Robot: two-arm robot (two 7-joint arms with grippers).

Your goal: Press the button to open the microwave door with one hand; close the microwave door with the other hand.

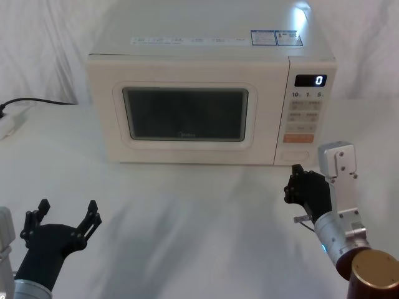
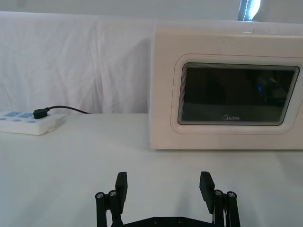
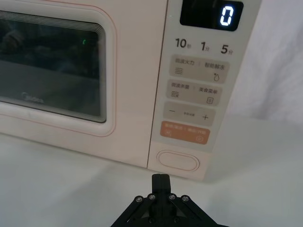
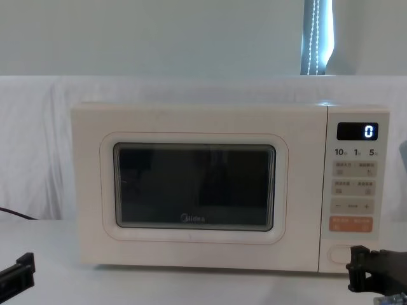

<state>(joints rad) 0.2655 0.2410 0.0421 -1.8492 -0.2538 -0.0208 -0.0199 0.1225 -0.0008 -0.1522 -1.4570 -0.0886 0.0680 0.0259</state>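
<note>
My right gripper hangs low over the table, just in front of the microwave's lower right corner, its fingers pressed together into one narrow black tip. In my right wrist view that tip points straight at the button, close before it but with a strip of white tabletop between them, so I am not touching it. The button sits at the foot of the control panel, under the orange key, and the display above reads 0. The door lies shut, flush with the front, its dark window facing me. My left gripper waits well back at the near left of the table, fingers spread wide apart and holding nothing. A power strip with a black plug lies off to the left of the microwave.
</note>
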